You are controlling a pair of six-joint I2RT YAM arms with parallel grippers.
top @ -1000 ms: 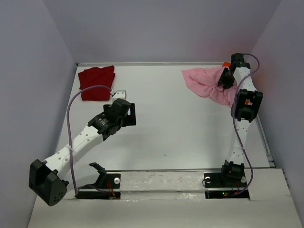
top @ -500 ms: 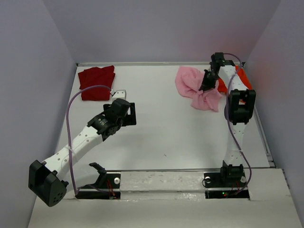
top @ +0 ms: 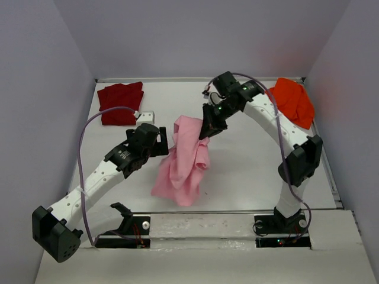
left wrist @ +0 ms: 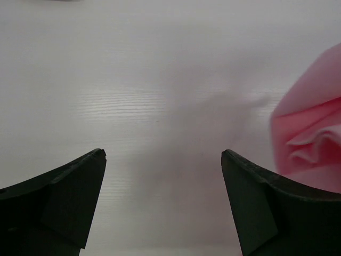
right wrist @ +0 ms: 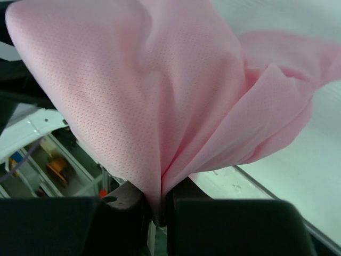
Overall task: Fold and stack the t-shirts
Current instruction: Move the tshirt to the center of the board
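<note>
The light pink t-shirt [top: 185, 163] is hanging in soft, bunched folds over the middle of the surface [top: 254, 171]. The right fingers [right wrist: 229, 224] are pinching its top edge, closed tight on the fine dotted knit. The left fingers [left wrist: 58, 202] are standing wide apart just beside the cloth (holding nothing). The dark red t-shirt [top: 120, 102] is lying folded flat at the far left, and the bright orange t-shirt [top: 293, 100] is lying rumpled at the far right.
</note>
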